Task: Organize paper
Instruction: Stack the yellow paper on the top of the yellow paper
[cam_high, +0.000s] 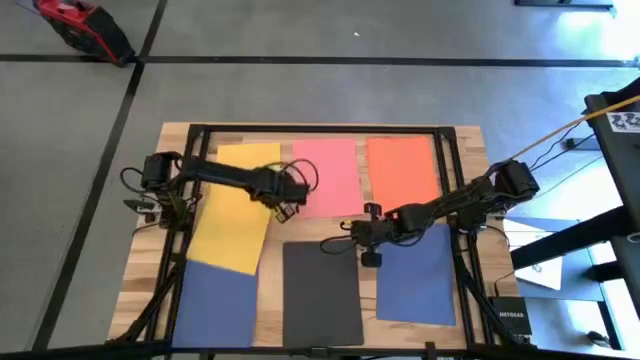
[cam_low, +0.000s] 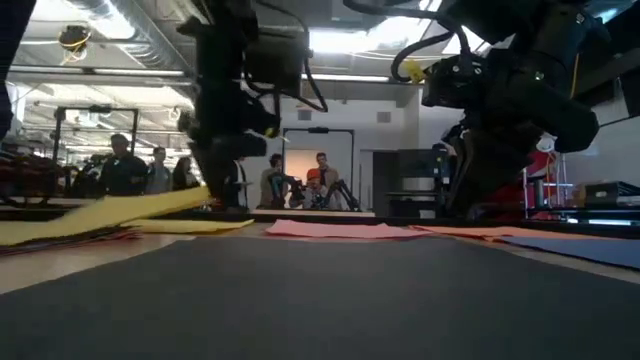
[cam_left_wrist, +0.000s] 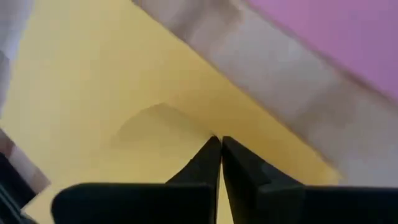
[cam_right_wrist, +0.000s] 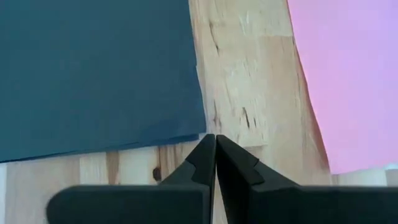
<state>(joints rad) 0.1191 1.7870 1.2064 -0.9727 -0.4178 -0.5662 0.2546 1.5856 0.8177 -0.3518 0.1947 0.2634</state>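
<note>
My left gripper (cam_left_wrist: 216, 142) is pinched on the yellow sheet (cam_high: 236, 205), which lies skewed over the left blue sheet (cam_high: 212, 305) — its edge lifts off the wooden tabletop (cam_high: 470, 140). My right gripper (cam_right_wrist: 215, 140), fingers together and empty, hovers between the black sheet (cam_high: 320, 292) and pink sheet (cam_high: 327, 176). Pulling unevenly could crease the yellow paper or drag the blue one beneath. I see no trays or bins — nothing contained.

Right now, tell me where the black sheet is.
In the high view, the black sheet lies at the table's near edge, centred between two dark blue sheets.
</note>
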